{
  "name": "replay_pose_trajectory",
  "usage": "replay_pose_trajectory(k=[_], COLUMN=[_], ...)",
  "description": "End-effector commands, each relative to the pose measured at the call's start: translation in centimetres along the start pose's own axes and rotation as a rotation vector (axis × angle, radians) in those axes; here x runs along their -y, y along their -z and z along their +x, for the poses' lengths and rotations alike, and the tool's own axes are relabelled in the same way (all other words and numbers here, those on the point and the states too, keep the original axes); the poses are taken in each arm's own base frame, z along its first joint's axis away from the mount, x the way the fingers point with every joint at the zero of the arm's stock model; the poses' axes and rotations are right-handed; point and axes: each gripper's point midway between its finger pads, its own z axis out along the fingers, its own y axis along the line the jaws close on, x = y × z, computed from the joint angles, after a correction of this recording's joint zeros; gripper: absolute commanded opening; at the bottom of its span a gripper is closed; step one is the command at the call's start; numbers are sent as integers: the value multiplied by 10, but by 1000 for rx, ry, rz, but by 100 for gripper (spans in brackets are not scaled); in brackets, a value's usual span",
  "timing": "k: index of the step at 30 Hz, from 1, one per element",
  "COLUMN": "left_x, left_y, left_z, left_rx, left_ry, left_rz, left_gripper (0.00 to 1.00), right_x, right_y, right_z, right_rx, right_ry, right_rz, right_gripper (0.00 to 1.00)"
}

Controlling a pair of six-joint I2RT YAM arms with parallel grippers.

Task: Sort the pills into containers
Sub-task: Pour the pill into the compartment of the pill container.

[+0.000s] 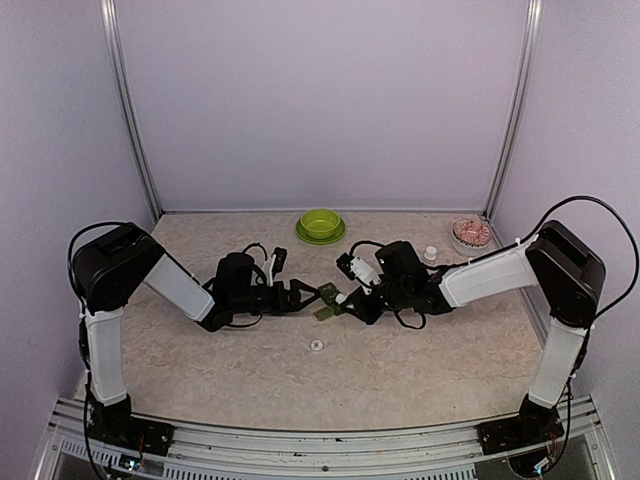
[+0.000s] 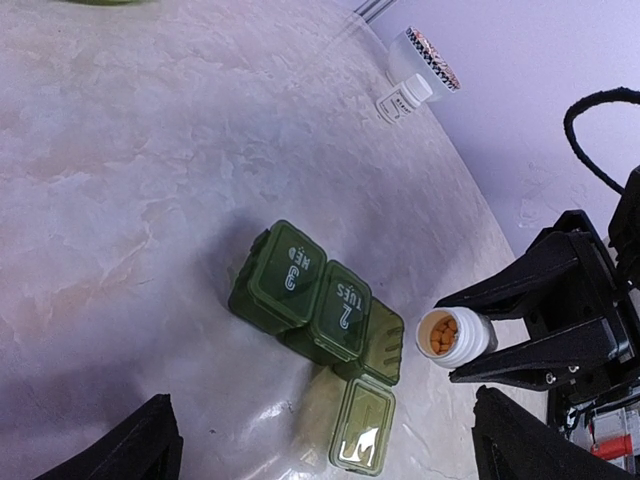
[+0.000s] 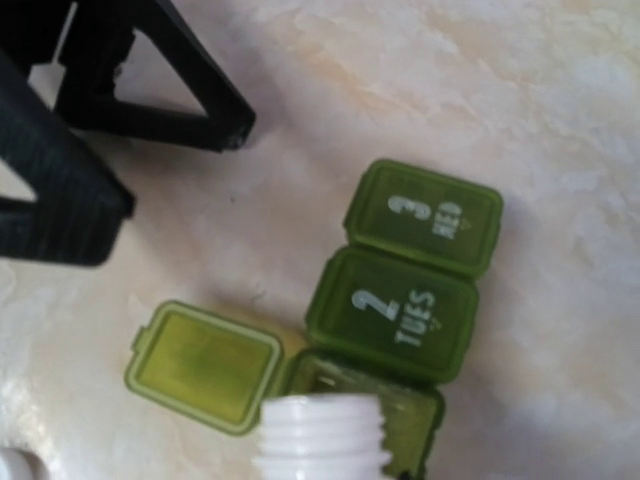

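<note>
pill box (image 2: 320, 310) beside right claw (image 2: 448, 338), bottle (image 3: 325, 435) gripped

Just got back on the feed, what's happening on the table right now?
The right tool holds an uncapped bottle with pills inside, tipped toward the one open compartment of the pill box. Its lid is flipped back, and the compartments marked 2 and 3 are shut. The left tool is open beside the box, holding nothing.
</note>
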Motion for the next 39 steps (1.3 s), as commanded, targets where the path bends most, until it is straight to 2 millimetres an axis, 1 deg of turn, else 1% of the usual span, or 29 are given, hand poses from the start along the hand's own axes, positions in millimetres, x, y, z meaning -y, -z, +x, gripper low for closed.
replay_pose_trajectory(k=[1,16,27,39], left_x=[6,6,6,6], left_y=[0,0,0,0], left_z=[-2,-1,0,0], left_rx=[4,4,3,2], left_ry=[-25,-25,-24,-23], left_rz=[25,26,27,27], left_gripper=[99,99,99,99], right_x=[8,12,12,14], right_y=[-2,-4,-4,-8], right_z=[4,11,6,15], right_rx=[-52,-127,-160,-231], right_ry=[-6,-20,-36,-43], right_rz=[25,44,44,50], right_gripper=[9,9,10,10])
